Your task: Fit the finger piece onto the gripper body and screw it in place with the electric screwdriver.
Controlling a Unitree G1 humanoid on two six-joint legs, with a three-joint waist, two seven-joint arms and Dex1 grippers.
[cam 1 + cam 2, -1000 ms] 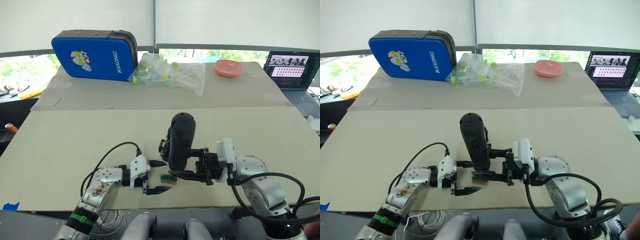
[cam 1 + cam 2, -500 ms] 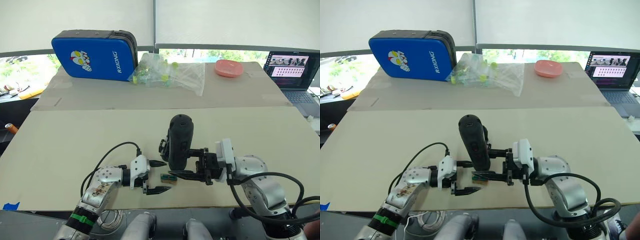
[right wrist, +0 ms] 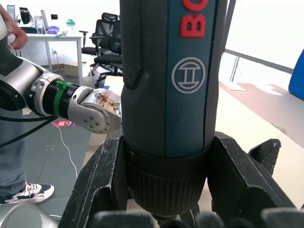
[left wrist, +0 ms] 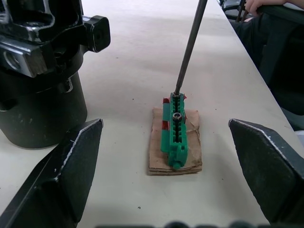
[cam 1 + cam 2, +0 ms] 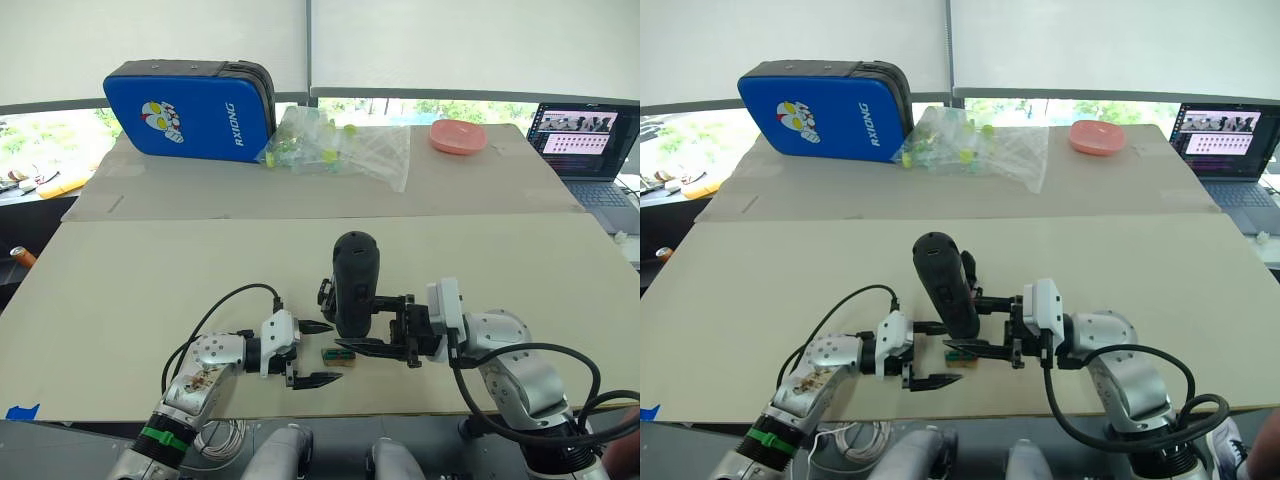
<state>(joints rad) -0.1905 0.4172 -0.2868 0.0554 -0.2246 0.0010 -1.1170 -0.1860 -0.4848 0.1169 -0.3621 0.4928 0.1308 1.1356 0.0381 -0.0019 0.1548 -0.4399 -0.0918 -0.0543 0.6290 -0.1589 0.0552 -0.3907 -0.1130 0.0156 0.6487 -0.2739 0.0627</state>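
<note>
- Black and upright, the electric screwdriver (image 5: 356, 283) is gripped low on its barrel by the right gripper (image 5: 372, 328), whose two fingers are closed against the tool's sides, as seen in the right wrist view.
- Blue-grey casing with a red maker's name and a round logo is shown on the tool in the right wrist view; in the head views it reads as plain black.
- The thin metal bit (image 4: 189, 47) is seen in the left wrist view, its tip resting on the far end of a green block (image 4: 174, 131) that lies on a brown card pad (image 4: 192, 151) on the table (image 5: 150, 280).
- The gripper body (image 4: 40, 71) is seen standing just beside the block in the left wrist view; in the head views only a small part of it can be made out behind the screwdriver.
- The left gripper (image 5: 318, 353) is held low over the table with its fingers spread wide, the block lying between their tips.
- Farther back, a blue case (image 5: 190, 109), a clear plastic bag (image 5: 340, 146), a pink dish (image 5: 458, 135) and a laptop (image 5: 583, 140) are shown in the head views.
- A person's hand (image 4: 266, 4) appears at the table's far edge in the left wrist view.
</note>
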